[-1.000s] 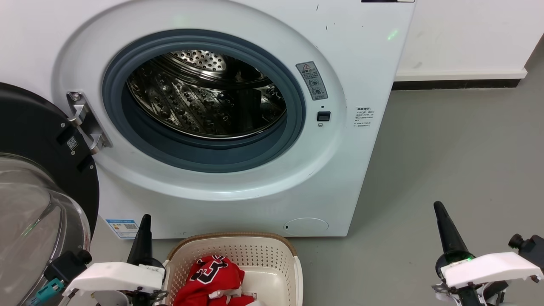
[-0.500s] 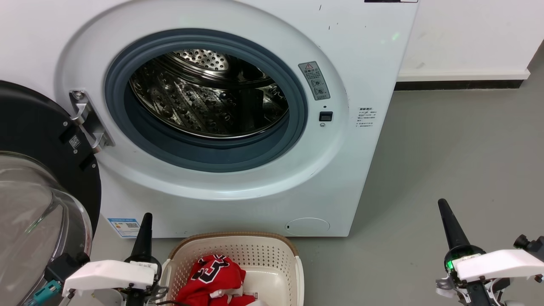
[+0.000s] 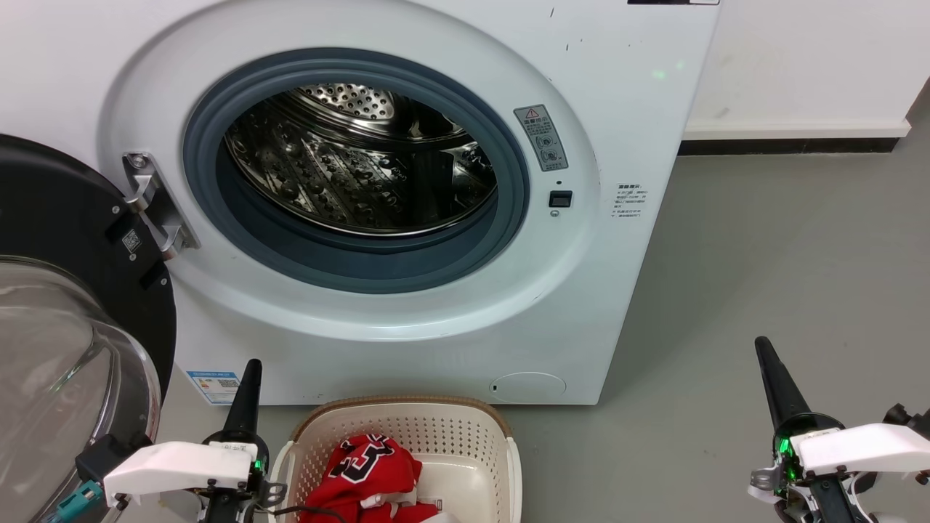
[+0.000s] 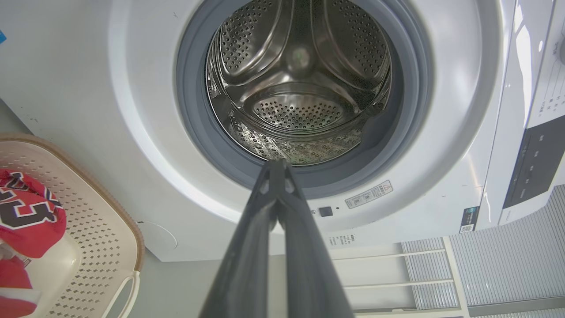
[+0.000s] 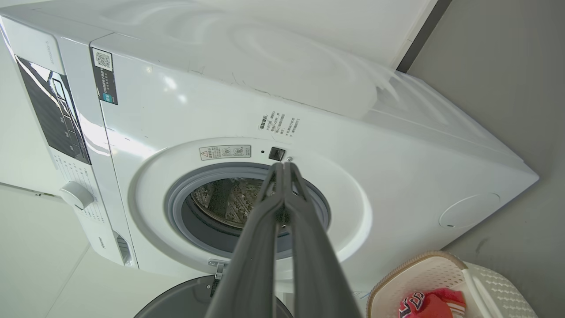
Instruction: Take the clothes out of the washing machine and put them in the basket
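Lying bunched in the basket [image 3: 450, 436]: red clothes [image 3: 370, 468]. The basket sits on the floor [image 3: 763, 240] just before the washing machine [image 3: 617, 109], door [image 3: 58, 218] open. Left gripper [image 3: 251, 367] just beside the basket, fingers pressed together, empty. Right gripper [image 3: 763, 347] well apart, same.

A grey floor [image 3: 770, 261] takes the right side of the head view; it is smooth, with a few faint marks. In the upper right stands a white wall [image 3: 806, 51]. Where the two meet runs a white skirting board [image 3: 792, 129] with a dark strip [image 3: 785, 144] under it. The lower right of the left wrist view shows a white frame [image 4: 371, 269] of thin bars beside a grey ribbed panel [image 4: 503, 260].
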Motion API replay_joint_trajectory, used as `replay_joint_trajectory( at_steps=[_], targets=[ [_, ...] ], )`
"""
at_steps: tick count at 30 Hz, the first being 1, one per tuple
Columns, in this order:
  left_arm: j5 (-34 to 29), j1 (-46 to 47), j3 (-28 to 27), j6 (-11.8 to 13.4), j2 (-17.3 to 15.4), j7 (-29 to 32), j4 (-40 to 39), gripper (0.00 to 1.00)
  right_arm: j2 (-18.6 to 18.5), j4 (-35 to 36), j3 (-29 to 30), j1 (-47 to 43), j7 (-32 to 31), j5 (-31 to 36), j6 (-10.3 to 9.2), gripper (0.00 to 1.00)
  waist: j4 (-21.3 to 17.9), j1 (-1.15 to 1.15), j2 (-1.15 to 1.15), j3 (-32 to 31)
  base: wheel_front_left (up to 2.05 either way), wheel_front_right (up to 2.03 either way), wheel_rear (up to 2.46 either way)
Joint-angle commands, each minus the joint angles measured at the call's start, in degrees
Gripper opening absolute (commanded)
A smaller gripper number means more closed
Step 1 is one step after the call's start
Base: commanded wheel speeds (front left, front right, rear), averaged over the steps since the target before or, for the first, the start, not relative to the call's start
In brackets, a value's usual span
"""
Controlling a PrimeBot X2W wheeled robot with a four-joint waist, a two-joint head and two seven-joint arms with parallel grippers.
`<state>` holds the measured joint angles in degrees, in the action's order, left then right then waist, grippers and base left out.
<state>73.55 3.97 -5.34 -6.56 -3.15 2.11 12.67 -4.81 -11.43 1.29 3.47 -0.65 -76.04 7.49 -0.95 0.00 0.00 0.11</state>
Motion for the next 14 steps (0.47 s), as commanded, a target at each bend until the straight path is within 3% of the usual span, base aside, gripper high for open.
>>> replay_joint_trajectory(
  at_steps=[1,14],
  targets=[
    [1.1,1.3,-0.2,-0.3,0.0,0.3,-0.1,0.00,-0.2,0.0,0.2,1.3,-0.4,-1.1,0.01,0.00,0.0,0.00,0.00,0.0,0.00,0.00,0.00],
    [7.5,1.7,-0.6,-0.6,0.1,1.9,0.5,0.00,-0.1,-0.9,1.2,1.9,-1.7,-7.4,0.01,0.00,0.3,0.00,0.00,0.0,0.00,0.00,0.00]
  ],
)
